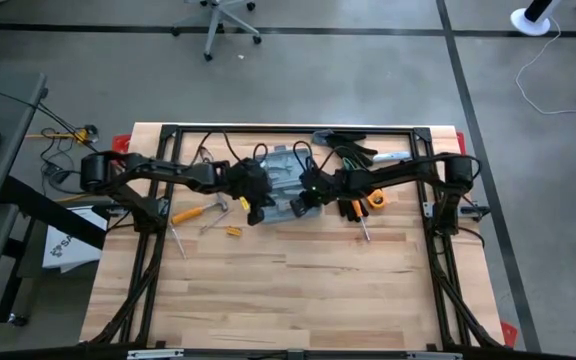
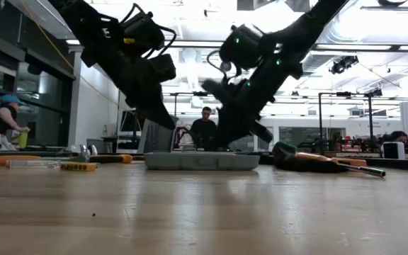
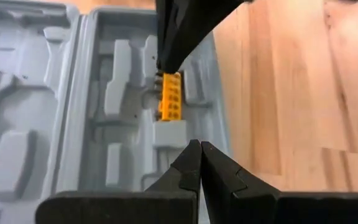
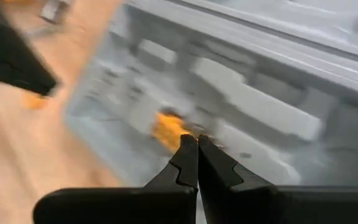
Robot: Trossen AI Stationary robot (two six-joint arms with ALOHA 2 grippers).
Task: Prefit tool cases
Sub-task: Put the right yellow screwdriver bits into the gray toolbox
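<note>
Both pincers are closed on nothing: the left pincer [image 3: 199,163] and right pincer [image 4: 197,158] are held just above the open grey tool case [image 3: 123,99]. A yellow bit holder [image 3: 170,95] is seated in a recess ahead. The moulded plastic is judged light, stiff and slick; its rim is best gripped.

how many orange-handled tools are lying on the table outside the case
2 that I can make out: one hammer on the wood left of the open tool case, one screwdriver to its right, near the black gloves. The arms may hide more.
</note>
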